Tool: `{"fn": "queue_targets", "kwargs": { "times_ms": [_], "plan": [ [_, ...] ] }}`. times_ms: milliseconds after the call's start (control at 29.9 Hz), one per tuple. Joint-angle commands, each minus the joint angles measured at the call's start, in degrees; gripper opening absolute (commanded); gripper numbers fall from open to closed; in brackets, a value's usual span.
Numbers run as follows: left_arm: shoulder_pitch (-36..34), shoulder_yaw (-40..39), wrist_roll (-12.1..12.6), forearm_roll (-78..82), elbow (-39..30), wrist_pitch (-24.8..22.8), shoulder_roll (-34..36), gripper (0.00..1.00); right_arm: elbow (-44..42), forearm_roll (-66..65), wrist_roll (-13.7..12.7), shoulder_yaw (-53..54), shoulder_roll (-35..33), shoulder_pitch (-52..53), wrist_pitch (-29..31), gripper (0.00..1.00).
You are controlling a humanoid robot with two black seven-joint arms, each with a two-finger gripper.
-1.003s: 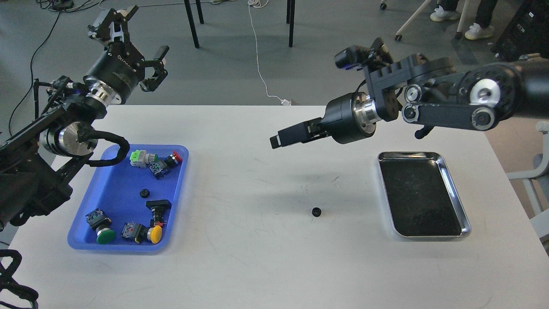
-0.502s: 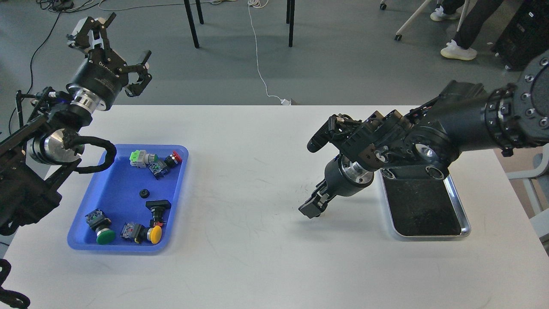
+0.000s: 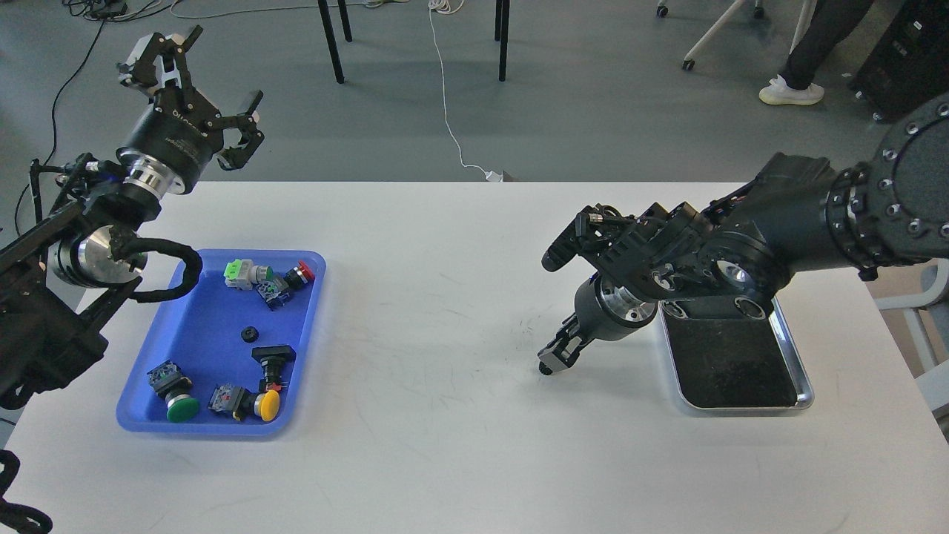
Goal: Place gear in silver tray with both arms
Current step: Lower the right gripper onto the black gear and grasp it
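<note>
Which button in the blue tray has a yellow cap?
The yellow-capped button lies at the blue tray's near edge, beside the green-capped button; the others are green, red or black.

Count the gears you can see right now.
2. One gear lies in the middle of the blue tray. One gear sits on the table at the right gripper tips, mostly hidden. The switches could hide more.

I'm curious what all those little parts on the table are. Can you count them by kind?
Push-button switches in the blue tray: 5
Small black gears: 2, one in that tray, one under the right gripper
Trays: 2, blue and the silver tray
Total: 9
</note>
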Motion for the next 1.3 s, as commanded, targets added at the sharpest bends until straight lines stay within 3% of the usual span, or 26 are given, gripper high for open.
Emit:
{"fn": "queue_targets", "kwargs": {
  "times_ms": [0,669,1271],
  "plan": [
    [0.42,0.00,-0.01,-0.02,0.01,-0.01,-0.01,0.98,-0.19,0.35,-0.05,0.50,0.00,-1.40,-0.17,0.63],
    [1.30,-0.09,-0.10,0.07,-0.17,0.34,-0.27,0.98,-0.01,5.01,0.47,0.50,0.00,-4.22,-2.19,0.55],
    [1.57,0.00,-0.63,0.07,-0.17,0.69,-0.45,0.98,-0.36,5.10,0.47,0.59,0.00,-6.15,-3.77,0.54]
  ]
}}
